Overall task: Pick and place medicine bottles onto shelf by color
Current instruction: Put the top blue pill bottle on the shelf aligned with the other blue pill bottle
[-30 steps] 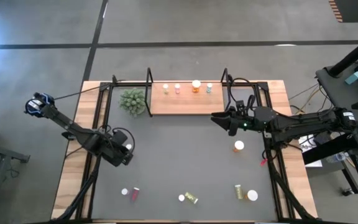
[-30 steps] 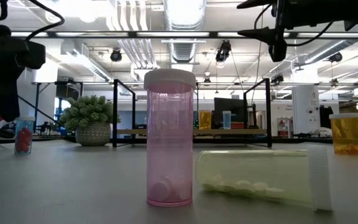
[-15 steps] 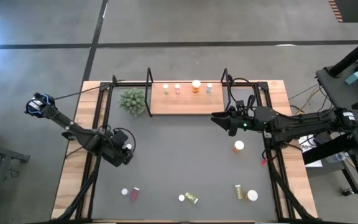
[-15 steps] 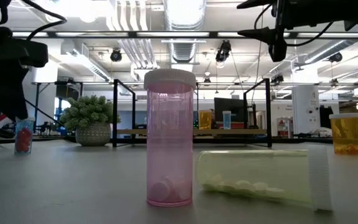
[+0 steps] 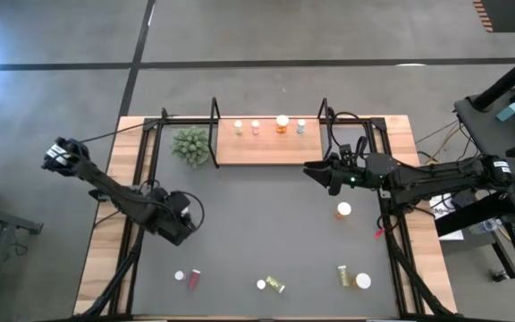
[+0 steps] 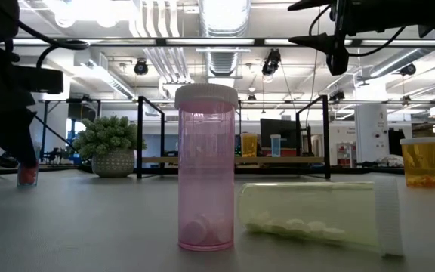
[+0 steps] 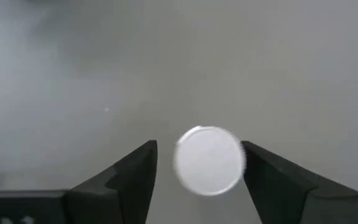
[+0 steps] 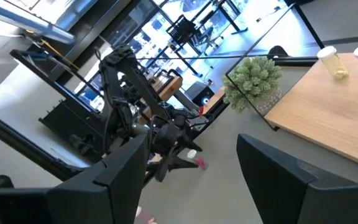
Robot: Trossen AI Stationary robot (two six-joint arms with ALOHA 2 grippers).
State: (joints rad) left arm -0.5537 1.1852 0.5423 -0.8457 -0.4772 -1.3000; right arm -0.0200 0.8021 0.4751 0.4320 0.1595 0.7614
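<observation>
A small blue bottle with a white cap [image 7: 209, 160] stands upright on the dark grey mat at the left; only its base with red pills [image 6: 27, 175] shows in the low view. My left gripper [image 7: 197, 149] is open and points down over it, one finger on each side of the cap; I cannot tell whether they touch it. My right gripper [image 5: 317, 173] is open and empty, held above the mat by the right end of the wooden shelf [image 5: 266, 150]. Several bottles [image 5: 282, 123] stand along the shelf's far edge.
A spiky green plant [image 5: 190, 145] stands left of the shelf. On the mat, an orange bottle [image 5: 343, 210] stands at the right. Near the front edge are a pink bottle [image 5: 194, 278] and two yellow-green ones [image 5: 274, 285] [image 5: 343, 275]. Black frame uprights [image 5: 215, 121] flank the shelf.
My left gripper has come down over the blue bottle and now hides its upper part in the low view. The bottle has stayed in place. My right arm has kept still.
</observation>
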